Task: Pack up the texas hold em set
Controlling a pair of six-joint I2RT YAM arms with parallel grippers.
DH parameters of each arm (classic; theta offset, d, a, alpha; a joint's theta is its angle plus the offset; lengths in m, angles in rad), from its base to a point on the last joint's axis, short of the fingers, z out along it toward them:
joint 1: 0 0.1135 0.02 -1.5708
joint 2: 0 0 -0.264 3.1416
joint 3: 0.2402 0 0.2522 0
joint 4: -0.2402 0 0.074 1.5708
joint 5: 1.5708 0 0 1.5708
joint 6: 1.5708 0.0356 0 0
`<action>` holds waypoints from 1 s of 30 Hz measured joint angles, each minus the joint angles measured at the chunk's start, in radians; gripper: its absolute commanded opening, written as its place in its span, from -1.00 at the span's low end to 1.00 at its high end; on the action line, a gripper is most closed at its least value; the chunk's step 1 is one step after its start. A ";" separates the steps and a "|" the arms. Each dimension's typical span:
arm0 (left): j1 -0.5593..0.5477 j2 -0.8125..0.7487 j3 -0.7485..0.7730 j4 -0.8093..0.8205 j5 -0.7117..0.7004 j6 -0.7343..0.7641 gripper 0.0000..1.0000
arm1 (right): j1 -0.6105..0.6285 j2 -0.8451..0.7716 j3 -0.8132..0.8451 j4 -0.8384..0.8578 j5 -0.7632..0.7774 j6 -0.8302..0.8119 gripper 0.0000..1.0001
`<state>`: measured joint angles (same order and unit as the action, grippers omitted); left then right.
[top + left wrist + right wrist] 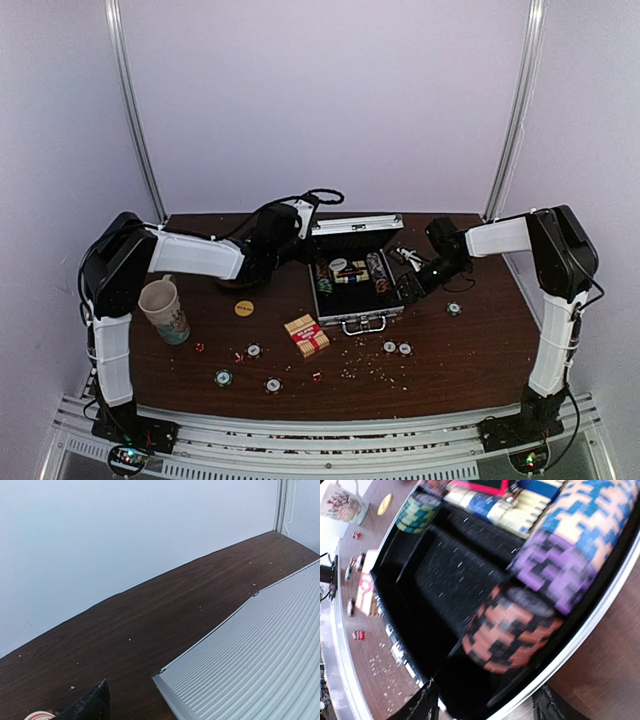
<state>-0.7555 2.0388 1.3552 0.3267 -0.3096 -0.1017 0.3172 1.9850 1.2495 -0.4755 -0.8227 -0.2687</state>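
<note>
The silver case (372,314) lies open at the table's middle, its lid (356,224) standing up at the back. Chip stacks partly fill its black tray: orange-black (512,630), purple (555,562), blue-and-peach (590,515), green (417,512). My right gripper (485,707) is open at the case's right rim, straddling the rim just below the orange-black stack and holding nothing. My left gripper (298,226) is beside the lid's left end. Only one of its fingers (87,705) shows, apart from the ribbed lid (260,650). The card box (307,335), yellow disc (243,308), loose chips (253,350) and red dice (199,347) lie in front.
A patterned mug stands at the front left under the left arm. More loose chips (397,348) lie right of the case, one (454,309) near the right arm. Crumbs are scattered along the front. A red-and-white rim (37,715) peeks in beside the left finger.
</note>
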 measured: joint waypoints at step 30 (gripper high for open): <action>0.067 0.054 0.254 -0.200 0.026 0.097 0.63 | -0.155 -0.108 -0.018 -0.078 -0.065 -0.085 0.30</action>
<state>-0.6884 2.0930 1.6093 0.1268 -0.2832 -0.0044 0.1623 1.8774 1.2320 -0.5537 -0.8879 -0.3538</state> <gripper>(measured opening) 0.815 0.652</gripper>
